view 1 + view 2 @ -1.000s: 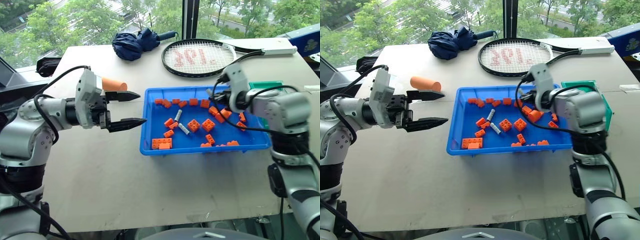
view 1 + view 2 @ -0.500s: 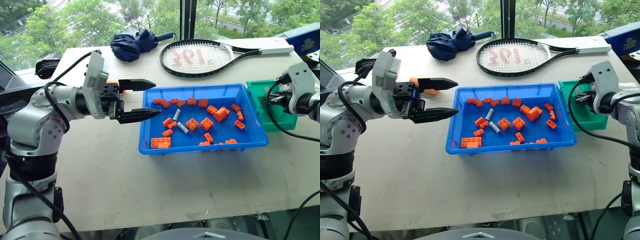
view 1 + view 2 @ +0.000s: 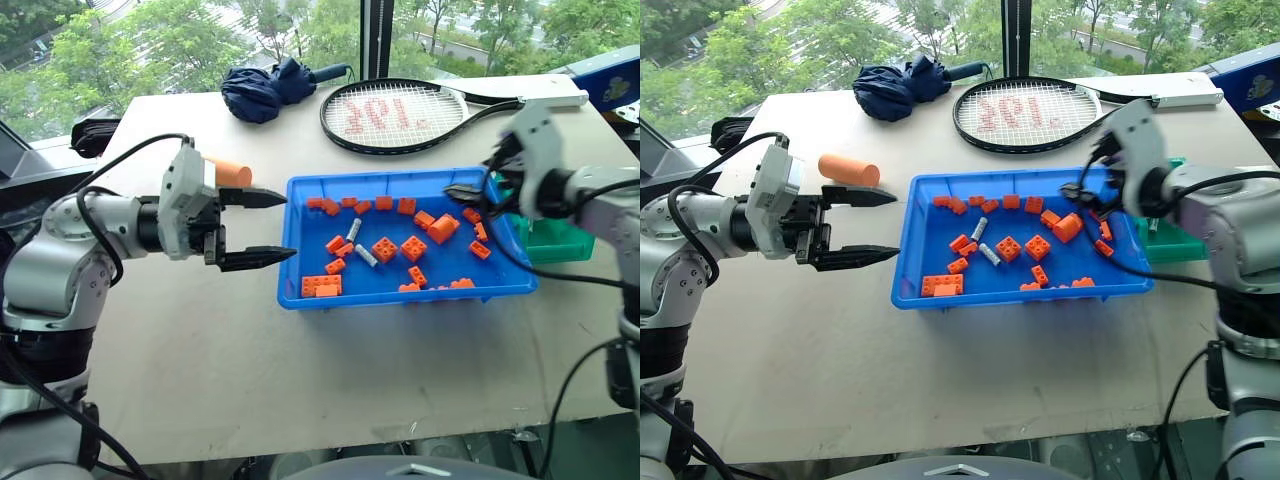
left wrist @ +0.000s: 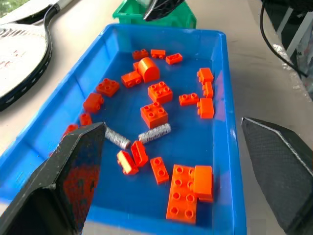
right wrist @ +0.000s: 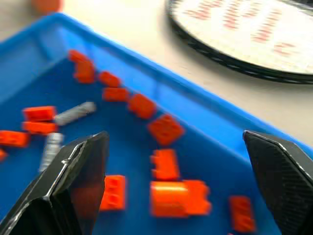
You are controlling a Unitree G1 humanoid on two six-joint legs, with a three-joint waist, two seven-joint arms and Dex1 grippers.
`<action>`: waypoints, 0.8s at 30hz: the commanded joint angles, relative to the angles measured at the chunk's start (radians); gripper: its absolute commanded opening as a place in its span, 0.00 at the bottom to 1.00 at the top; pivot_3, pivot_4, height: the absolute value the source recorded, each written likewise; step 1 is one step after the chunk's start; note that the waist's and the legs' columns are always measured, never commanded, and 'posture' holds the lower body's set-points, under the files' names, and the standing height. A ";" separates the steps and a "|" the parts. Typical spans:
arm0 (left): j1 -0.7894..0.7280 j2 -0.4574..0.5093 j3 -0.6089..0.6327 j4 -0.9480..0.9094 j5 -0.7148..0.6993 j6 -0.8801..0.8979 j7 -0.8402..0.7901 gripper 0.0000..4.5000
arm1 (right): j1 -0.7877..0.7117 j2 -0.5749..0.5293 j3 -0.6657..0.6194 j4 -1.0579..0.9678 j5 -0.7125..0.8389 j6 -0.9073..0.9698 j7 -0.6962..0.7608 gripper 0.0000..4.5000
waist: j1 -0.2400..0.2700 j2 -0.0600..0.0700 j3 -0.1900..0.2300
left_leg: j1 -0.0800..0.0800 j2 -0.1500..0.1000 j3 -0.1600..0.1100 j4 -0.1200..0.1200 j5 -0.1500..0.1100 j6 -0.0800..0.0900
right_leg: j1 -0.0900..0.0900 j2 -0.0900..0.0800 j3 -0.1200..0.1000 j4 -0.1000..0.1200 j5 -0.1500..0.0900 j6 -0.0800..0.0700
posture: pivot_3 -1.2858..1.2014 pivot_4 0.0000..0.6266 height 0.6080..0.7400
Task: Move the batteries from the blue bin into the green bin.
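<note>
On the table (image 3: 200,340), two batteries (image 3: 361,243) lie in the blue bin (image 3: 400,297)

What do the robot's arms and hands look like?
Both arms are shiny silver-grey metal with round joints and black cables looping along them. A white boxy block sits on each wrist. The left gripper and the right gripper each have two pointed black fingers with a woven, carbon-like pattern.

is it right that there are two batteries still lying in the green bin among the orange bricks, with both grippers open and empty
Not quite: the two batteries lie in the blue bin, not the green bin, as the left wrist view shows. The rest stands: orange bricks surround them, and the left gripper and right gripper are open and empty.
</note>
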 commanded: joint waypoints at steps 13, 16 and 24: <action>0.095 0.034 0.060 0.018 0.062 -0.094 -0.012 1.00 | -0.070 0.187 0.531 0.199 -0.193 -0.250 -0.009 0.98 | -0.001 0.000 0.000 | -0.001 -0.002 -0.004 0.002 0.000 0.000 | 0.000 -0.001 -0.005 0.001 0.000 0.000 | 0.52 0.24 1.00; 0.109 0.032 0.072 -0.009 0.047 -0.082 -0.004 1.00 | -0.065 0.215 0.528 0.251 -0.212 -0.265 -0.007 0.98 | -0.004 0.000 0.000 | -0.001 -0.002 -0.004 0.002 0.000 0.000 | 0.000 -0.001 -0.005 0.001 0.000 0.000 | 0.52 0.24 1.00; 0.125 0.039 0.092 -0.034 0.041 -0.063 0.010 1.00 | -0.055 0.219 0.549 0.283 -0.235 -0.279 0.057 0.33 | -0.003 0.000 0.000 | -0.001 -0.001 -0.005 0.002 0.000 0.000 | 0.000 -0.001 -0.006 0.001 0.000 0.000 | 0.52 0.24 1.00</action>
